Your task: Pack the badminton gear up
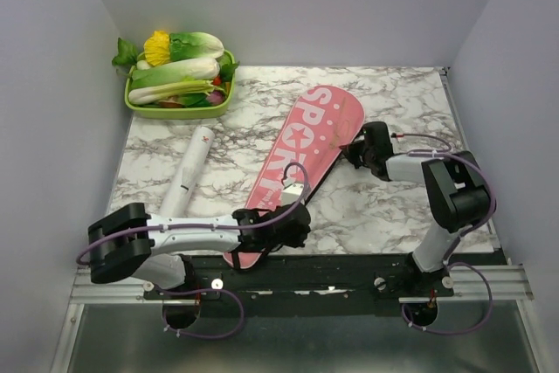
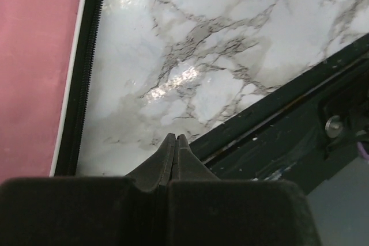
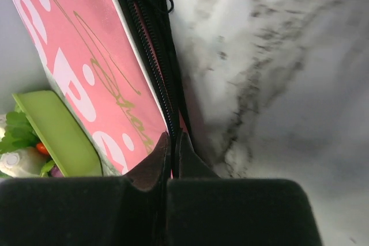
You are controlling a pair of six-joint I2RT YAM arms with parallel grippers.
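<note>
A long pink cover (image 1: 307,144) with white "SPORT" lettering lies slantwise on the marble table, its narrow end towards the front edge. My right gripper (image 1: 352,156) is at the cover's right edge. In the right wrist view it (image 3: 173,137) is shut on the black zip edge (image 3: 151,56) of the cover (image 3: 75,44). My left gripper (image 1: 297,226) hovers by the cover's narrow end, just right of it. In the left wrist view it (image 2: 174,140) is shut with nothing between its fingers, the cover (image 2: 34,67) to its left. A white tube (image 1: 192,168) lies left of the cover.
A green tray (image 1: 224,100) of leafy vegetables stands at the back left corner; its rim (image 3: 57,136) also shows in the right wrist view. White walls close in the table on three sides. The black front rail (image 2: 288,119) runs just past my left fingertips.
</note>
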